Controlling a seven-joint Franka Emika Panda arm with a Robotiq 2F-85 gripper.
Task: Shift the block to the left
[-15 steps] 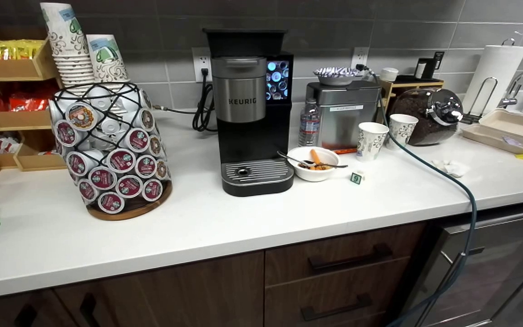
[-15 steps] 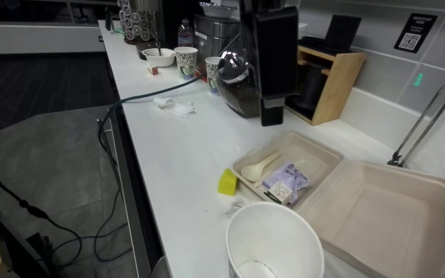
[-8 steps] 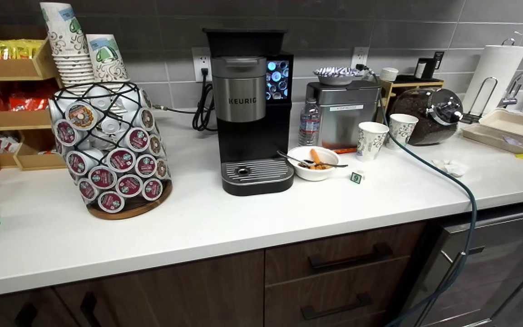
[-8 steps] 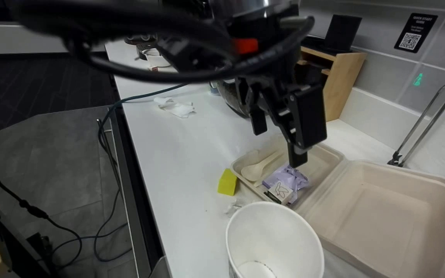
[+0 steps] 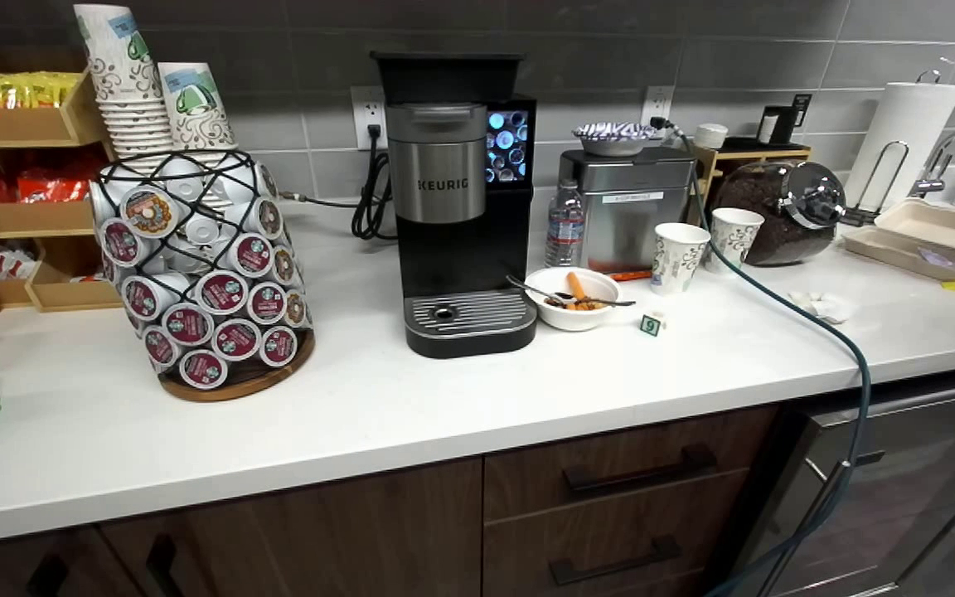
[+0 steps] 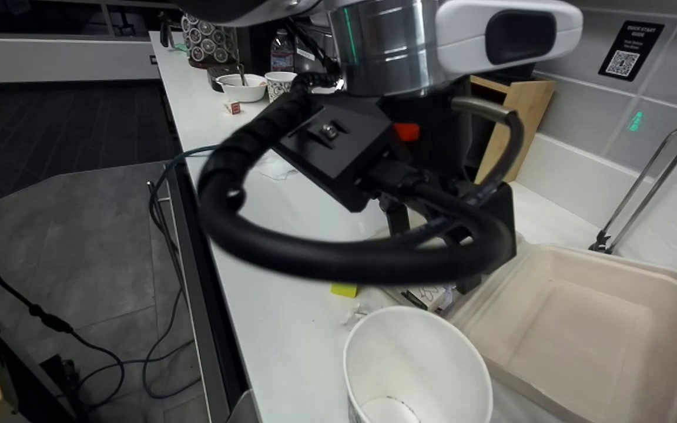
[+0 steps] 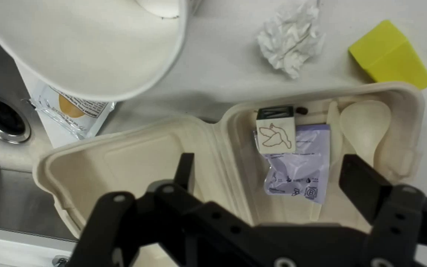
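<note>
Wrist view, nearest the lens: a black two-fingered gripper (image 7: 267,174), its fingers (image 7: 363,187) spread wide. Next, a round white paper cup (image 7: 87,48) stands beside an open beige moulded-fibre clamshell box (image 7: 132,155). Inside the box, clear of the fingers, a pale bird-printed cube block (image 7: 277,135) overlaps one corner of a lilac plastic packet (image 7: 302,170), near a cream spoon (image 7: 365,122). Just outside, an angular yellow block (image 7: 391,55) sits on the white counter (image 7: 228,48). Farther along, in an exterior view: a round white bowl (image 6: 243,94).

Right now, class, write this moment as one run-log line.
gripper: open, holding nothing | bird block: in open box, partly over purple packet | yellow block: beside box
</note>
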